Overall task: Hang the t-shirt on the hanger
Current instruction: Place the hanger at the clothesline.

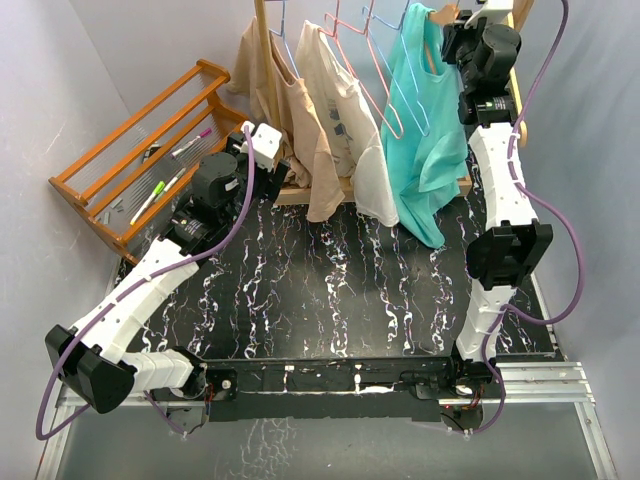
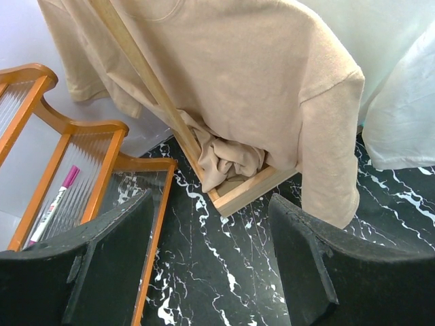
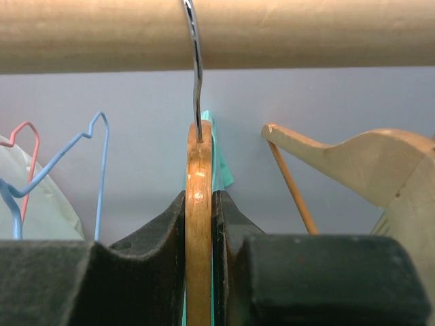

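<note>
T-shirt location: the teal t-shirt (image 1: 425, 140) hangs in the upper right of the top view, draped from the wooden hanger (image 3: 198, 204). Its hem is low near the desk (image 1: 330, 290); contact cannot be determined.
Hanger location: centre of the right wrist view, seen edge-on, with its metal hook (image 3: 196, 68) over the wooden rail (image 3: 217, 34) across the top of the frame.
Right fingers (image 3: 160, 231): clenched on the hanger's neck just under the hook, one on each flat face.
Left fingers (image 2: 109, 258): spread wide, grasping nothing, facing the beige shirt (image 2: 258, 88).
Handling, t-shirt: judged light, soft and limp, and liable to slide off a sloped arm if tugged. Take it at the collar or shoulder seam, not the hem.
Handling, hanger: judged stiff, light and smooth, held steady by the right fingers. The neck is the sound hold.
Task status: judged near complete; seating on both hanger arms is not verifiable.
</note>
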### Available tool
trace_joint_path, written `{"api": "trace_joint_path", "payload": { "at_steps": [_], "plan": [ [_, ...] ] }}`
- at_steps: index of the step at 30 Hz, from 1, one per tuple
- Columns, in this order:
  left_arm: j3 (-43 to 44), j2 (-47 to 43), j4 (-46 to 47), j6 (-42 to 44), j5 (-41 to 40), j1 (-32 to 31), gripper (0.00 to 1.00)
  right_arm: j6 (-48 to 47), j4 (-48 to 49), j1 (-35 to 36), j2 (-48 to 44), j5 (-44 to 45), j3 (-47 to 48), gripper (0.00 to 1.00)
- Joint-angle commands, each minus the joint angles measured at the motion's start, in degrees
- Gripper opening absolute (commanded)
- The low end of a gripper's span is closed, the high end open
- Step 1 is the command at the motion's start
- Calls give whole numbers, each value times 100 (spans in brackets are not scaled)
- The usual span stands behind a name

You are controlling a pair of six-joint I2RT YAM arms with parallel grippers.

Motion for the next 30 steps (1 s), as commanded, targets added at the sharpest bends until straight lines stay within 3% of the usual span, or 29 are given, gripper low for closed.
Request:
{"api": "trace_joint_path", "payload": {
  "at_steps": [1, 6, 11, 17, 25, 29, 30],
  "plan": [
    [2, -207, 60, -54, 74, 27, 67, -50, 347, -42, -49, 174, -263, 8],
    [-15, -214, 68, -84, 85, 26, 67, -22, 277, -51, -17, 143, -305, 8],
    [-34, -225, 68, -85, 90, 29, 67, 30, 651, -51, -519, 55, -1166, 8],
    [-25, -201, 66, -115, 128, 26, 67, -27, 694, -51, -986, -163, -1569, 22],
    [41, -207, 35, -152, 172, 30, 67, -2, 691, -51, -1453, -398, -1845, 57],
    [110, -255, -45, -236, 166, 32, 68, 0, 636, -51, -1831, -439, -2015, 84],
    [143, -286, -92, -265, 164, 27, 69, 20, 633, -51, -1936, -439, -2091, 95]
  ]
}}
